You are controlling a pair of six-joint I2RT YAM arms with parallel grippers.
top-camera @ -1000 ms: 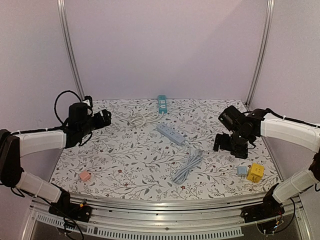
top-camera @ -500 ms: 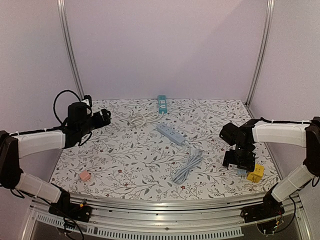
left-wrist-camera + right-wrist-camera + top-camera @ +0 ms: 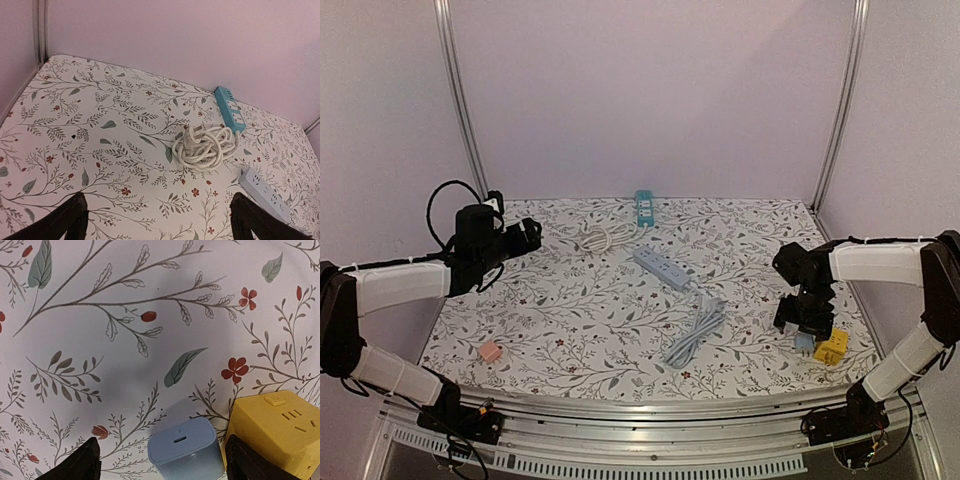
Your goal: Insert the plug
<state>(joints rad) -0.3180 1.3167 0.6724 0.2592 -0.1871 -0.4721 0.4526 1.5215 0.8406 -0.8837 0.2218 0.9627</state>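
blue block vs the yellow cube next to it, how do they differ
The blue block is smaller, with one slot; the yellow cube is bigger, with a button and several slots. The blue block sits between the fingers of the right gripper; the yellow cube lies outside them. Both are boxy, side by side.

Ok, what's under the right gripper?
Under the right gripper, a blue plug sits between the open fingers, a yellow cube just beside it. The plug's near end is out of frame, and from above the gripper partly covers it.

Within the right gripper, the blue adapter runs off the bottom edge; the yellow cube beside it does too.
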